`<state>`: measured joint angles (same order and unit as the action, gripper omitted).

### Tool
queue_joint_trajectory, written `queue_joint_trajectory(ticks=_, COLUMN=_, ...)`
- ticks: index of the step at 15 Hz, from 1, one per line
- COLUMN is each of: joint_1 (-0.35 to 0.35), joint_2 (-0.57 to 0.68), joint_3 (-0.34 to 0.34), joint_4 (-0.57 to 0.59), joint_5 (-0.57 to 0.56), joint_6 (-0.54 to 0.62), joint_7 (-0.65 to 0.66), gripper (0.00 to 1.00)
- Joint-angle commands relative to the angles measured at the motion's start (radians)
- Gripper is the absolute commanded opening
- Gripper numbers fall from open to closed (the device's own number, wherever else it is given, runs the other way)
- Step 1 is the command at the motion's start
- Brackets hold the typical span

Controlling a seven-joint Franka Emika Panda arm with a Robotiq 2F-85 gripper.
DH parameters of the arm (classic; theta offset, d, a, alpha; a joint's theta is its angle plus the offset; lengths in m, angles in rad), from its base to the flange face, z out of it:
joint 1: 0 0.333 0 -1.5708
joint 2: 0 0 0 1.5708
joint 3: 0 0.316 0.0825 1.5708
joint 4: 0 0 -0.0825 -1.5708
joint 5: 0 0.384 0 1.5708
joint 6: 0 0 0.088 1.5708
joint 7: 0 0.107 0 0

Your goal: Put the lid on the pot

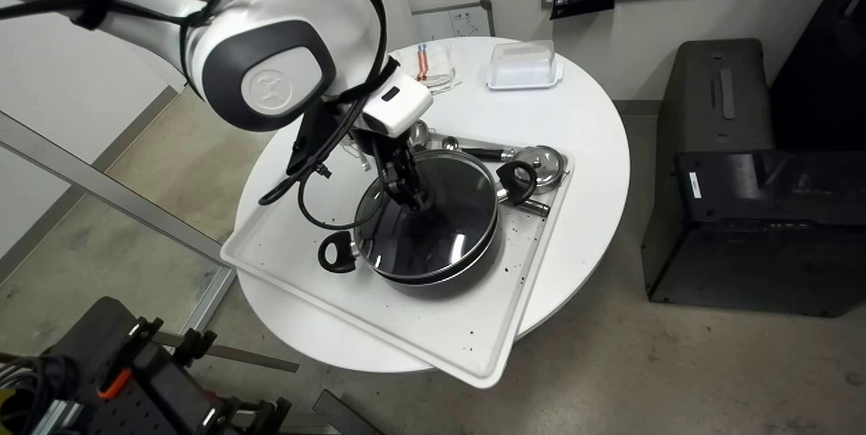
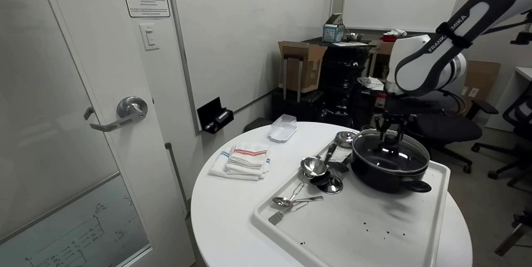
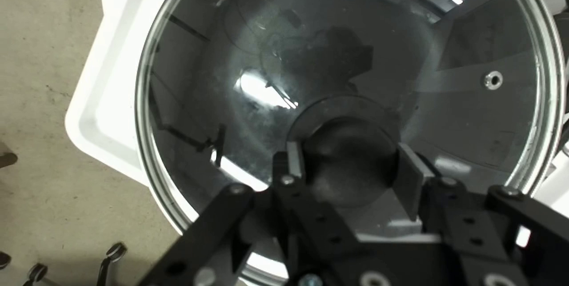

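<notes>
The lid (image 1: 450, 232) is a round clear glass disc with a metal rim and a black knob. It lies level over the black pot (image 2: 374, 177) and covers its mouth in both exterior views; the lid also shows in an exterior view (image 2: 363, 153). In the wrist view the lid (image 3: 213, 94) fills most of the picture. My gripper (image 3: 349, 161) points down with a finger pad against each side of the knob, with no gap visible. It also shows over the lid's middle in an exterior view (image 2: 390, 134). The pot's inside shows only dimly through the glass.
The pot stands on a white tray (image 2: 357, 225) on a round white table (image 2: 226, 204). Metal utensils (image 2: 314, 167) and a small shiny pot (image 1: 541, 168) lie close beside it. Folded cloths (image 2: 245, 161) and a clear box (image 2: 283, 128) are farther off.
</notes>
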<state>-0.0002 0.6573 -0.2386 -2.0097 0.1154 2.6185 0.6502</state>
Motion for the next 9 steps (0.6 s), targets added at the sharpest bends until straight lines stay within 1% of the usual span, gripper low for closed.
queue_joint_trajectory(ticks=1, joint_1=-0.009, joint_2=-0.003, joint_3=0.005, joint_4=0.020, joint_5=0.023, joint_6=-0.024, joint_7=0.003, gripper=0.25)
queue_joint_trajectory(ticks=9, joint_1=-0.013, joint_2=0.013, joint_3=0.015, joint_4=0.025, joint_5=0.033, joint_6=-0.019, joint_7=-0.001, gripper=0.25)
